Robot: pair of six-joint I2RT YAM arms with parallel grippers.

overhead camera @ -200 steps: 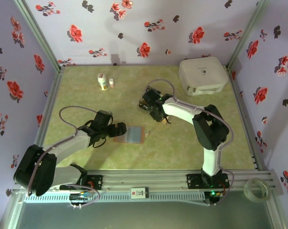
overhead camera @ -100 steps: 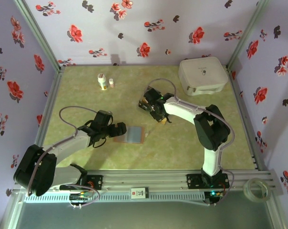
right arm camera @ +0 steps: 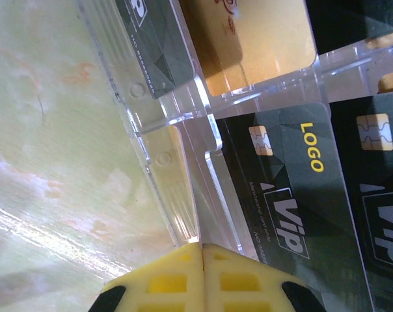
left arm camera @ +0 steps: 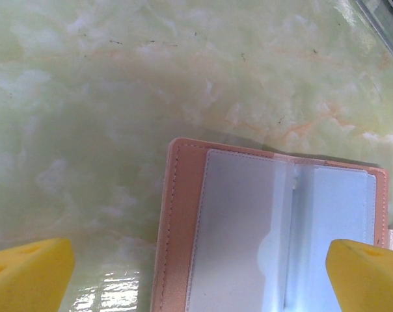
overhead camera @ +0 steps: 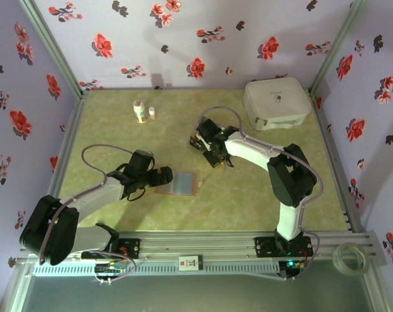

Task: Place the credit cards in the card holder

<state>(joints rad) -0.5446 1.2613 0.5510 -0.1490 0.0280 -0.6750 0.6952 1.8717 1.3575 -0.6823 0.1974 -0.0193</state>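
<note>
Right wrist: your right gripper (right arm camera: 203,252) closed beside a black credit card (right arm camera: 300,195); pickup step, lift toward card holder (left arm camera: 248,227) next.

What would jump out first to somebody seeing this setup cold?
The reddish-brown card holder lies open mid-table, grey-blue inside up, with the left gripper wide open at its left side. Further back, the right gripper is shut at the rim of a clear tray holding black cards and a gold card.
</note>
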